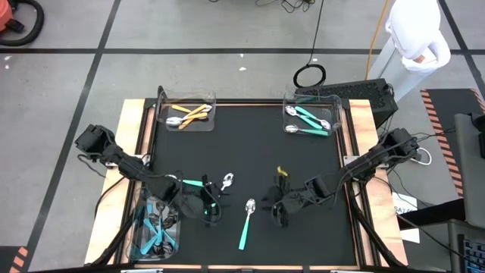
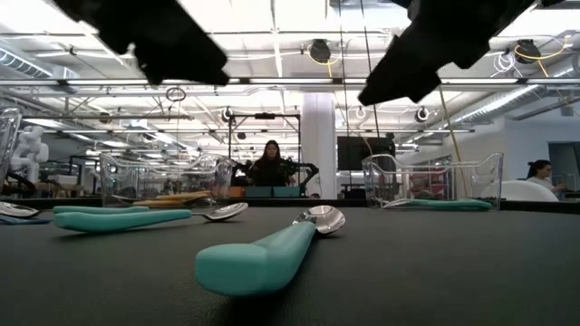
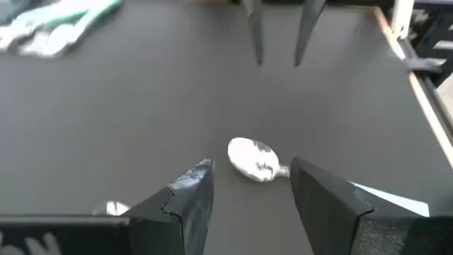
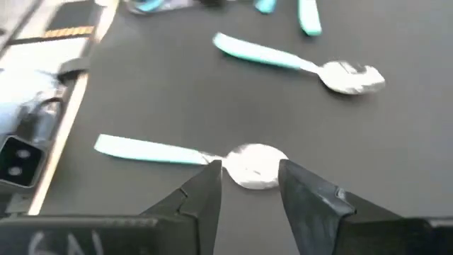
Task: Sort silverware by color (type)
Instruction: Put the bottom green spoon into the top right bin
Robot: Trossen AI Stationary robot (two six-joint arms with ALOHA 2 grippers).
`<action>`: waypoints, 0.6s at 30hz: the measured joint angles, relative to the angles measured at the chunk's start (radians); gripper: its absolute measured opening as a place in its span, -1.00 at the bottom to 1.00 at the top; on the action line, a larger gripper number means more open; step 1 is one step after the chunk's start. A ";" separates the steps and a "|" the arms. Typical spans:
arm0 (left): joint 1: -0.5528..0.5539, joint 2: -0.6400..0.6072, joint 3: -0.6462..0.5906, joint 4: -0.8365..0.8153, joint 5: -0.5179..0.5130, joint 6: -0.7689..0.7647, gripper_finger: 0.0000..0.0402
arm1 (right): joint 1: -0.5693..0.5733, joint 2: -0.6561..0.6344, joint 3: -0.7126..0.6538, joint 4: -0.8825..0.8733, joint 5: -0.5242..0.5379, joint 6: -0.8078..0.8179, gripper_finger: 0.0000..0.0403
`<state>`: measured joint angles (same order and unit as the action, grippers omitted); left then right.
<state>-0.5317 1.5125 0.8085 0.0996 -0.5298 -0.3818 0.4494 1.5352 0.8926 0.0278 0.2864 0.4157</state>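
A teal-handled spoon (image 1: 245, 221) with a shiny silver head (image 3: 251, 157) lies flat on the black mat near the middle front. My left gripper (image 1: 212, 208) hangs open just left of that head. My right gripper (image 1: 274, 211) hangs open just right of it. In the right wrist view the head (image 4: 251, 166) shows between my two fingers. The low view shows both hands above the mat. A second teal spoon (image 1: 208, 183) with a silver head lies flat a little farther back and to the left.
A clear bin (image 1: 189, 114) at the far left holds orange-handled spoons. Another bin (image 1: 308, 119) at the far right holds teal-handled, silver-headed ones. The bin (image 1: 159, 231) at the near left holds blue-handled, silver-headed ones. A small yellow piece (image 1: 282, 172) is fixed on the right gripper. A person (image 2: 270, 165) sits beyond the table.
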 joint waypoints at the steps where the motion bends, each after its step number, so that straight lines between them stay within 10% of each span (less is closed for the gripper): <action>1: -0.011 0.000 0.000 -0.019 -0.013 -0.027 -0.07 | 0.005 0.008 0.000 0.020 -0.003 -0.037 -0.33; 18: -0.013 0.000 0.000 -0.172 -0.081 -0.053 -0.07 | -0.074 0.320 0.253 -0.026 -0.286 -0.534 -0.33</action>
<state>-0.5448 1.5124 0.8082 -0.0728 -0.6106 -0.4343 0.3754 1.8555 1.1452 0.0022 0.0001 -0.1179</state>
